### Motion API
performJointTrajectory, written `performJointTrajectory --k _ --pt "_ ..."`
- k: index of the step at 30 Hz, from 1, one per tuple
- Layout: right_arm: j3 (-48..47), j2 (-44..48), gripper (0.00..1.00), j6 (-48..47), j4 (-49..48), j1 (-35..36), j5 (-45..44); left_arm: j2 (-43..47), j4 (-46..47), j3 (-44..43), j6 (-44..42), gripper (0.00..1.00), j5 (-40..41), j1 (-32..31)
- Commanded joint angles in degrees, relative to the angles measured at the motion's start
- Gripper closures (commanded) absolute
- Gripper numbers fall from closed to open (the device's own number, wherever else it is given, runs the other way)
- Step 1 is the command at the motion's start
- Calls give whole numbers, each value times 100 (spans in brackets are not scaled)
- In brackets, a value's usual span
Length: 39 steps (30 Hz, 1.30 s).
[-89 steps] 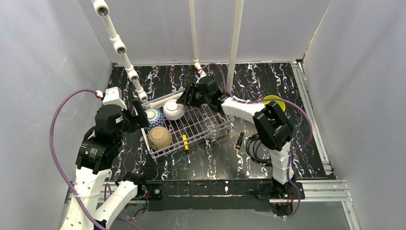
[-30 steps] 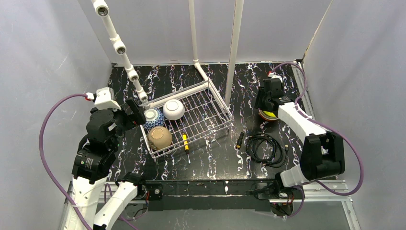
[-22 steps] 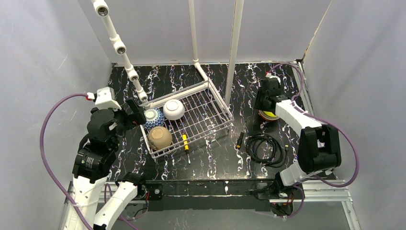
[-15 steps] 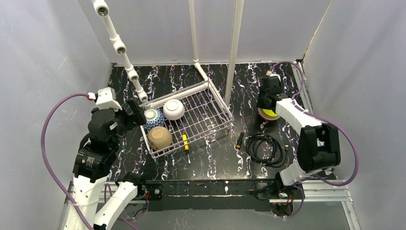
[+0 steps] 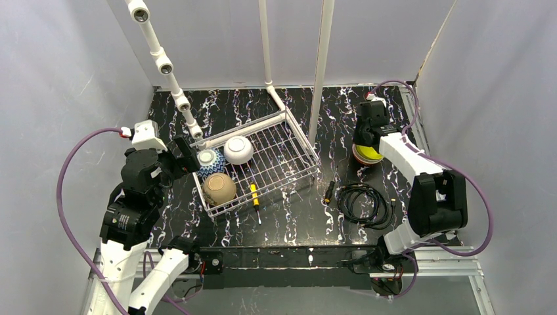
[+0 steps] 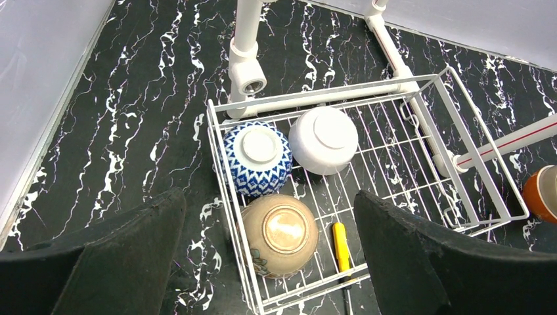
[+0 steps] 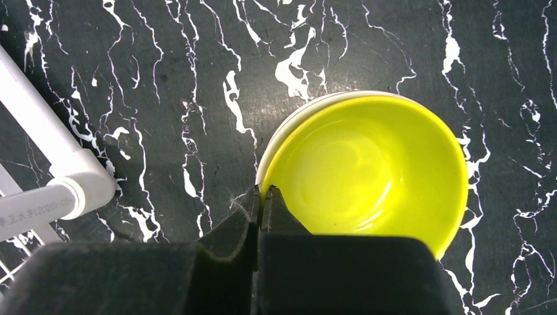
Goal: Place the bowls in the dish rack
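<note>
The dish rack sits skewed on the black marbled table, left of centre in the top view, and takes up most of the left wrist view.

The left gripper hangs at the rack's left end with its jaws spread wide and nothing between them. Its two dark fingers frame the lower corners of its own camera's view. The right gripper is in the upper right of the top view, closed on the rim of the yellow-green bowl, one finger inside the lip and one outside.

That bowl stands mouth up, nested in other bowls on the table, well apart from the rack. A pale rim shows just beyond its left edge in the right wrist view. The orange bowl peeks in at the right edge of the left wrist view.

Three bowls lie mouth down at the rack's left end. The tan bowl is nearest the bottom of the frame. The blue-white patterned bowl and the white bowl sit side by side above it.

A coiled black cable lies on the table to the lower right of the rack. A yellow-handled screwdriver lies on the table, partly under the rack, just beside the tan bowl.
</note>
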<state>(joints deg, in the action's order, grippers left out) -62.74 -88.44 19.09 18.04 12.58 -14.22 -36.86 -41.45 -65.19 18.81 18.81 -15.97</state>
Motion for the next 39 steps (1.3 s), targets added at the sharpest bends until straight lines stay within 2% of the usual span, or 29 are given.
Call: performJointTrajectory --k 1,16,25,33,39 --pt "-295 221 99 22 -68 -2 -228 6 -58 -78 -66 2 97 7" --pt "-617 813 99 149 247 -7 -769 -39 -15 -124 -55 2 56 6" --pt "-619 1541 99 466 535 -1 -785 -60 22 -75 11 2 -12 6" --pt "-22 2469 99 1096 595 14 192 24 113 99 136 2 -27 7" --pt "570 3446 99 1213 -142 16 1962 25 191 182 144 2 -38 6"
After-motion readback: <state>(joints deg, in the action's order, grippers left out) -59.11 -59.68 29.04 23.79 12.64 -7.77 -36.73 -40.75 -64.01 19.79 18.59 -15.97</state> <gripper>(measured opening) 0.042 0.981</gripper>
